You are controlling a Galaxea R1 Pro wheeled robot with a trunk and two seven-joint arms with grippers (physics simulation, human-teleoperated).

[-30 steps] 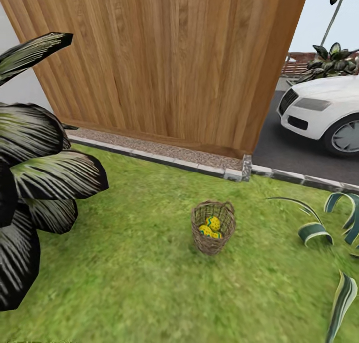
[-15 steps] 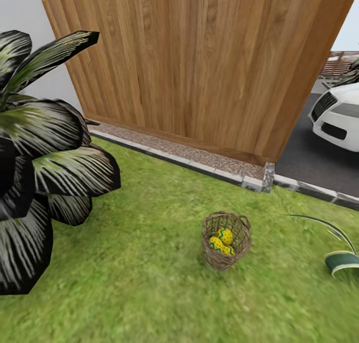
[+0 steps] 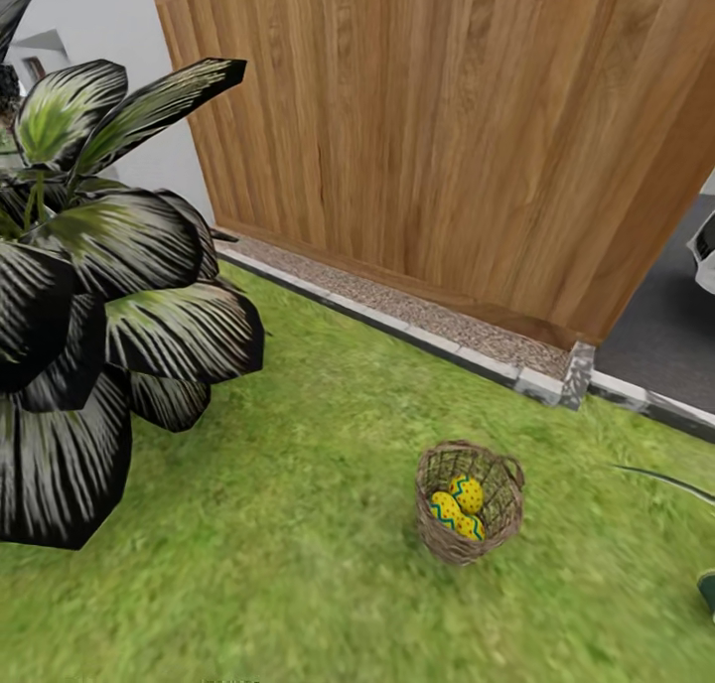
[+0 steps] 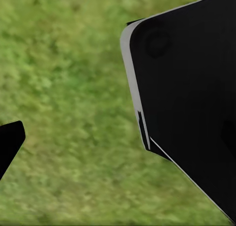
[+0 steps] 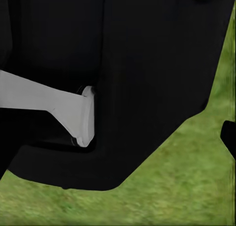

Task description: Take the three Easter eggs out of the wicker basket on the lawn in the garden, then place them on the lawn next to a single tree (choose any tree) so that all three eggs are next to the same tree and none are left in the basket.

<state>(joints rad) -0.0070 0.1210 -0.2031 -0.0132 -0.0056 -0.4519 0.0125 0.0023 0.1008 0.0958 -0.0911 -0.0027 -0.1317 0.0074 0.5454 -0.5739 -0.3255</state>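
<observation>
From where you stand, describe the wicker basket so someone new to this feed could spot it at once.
Start at the big wooden fence across the back, then drop past its gravel strip and stone kerb onto the lawn. The wicker basket sits alone on the grass, right of the large dark striped-leaf plant. It is the only brown woven thing there, holding yellow Easter eggs.
</observation>
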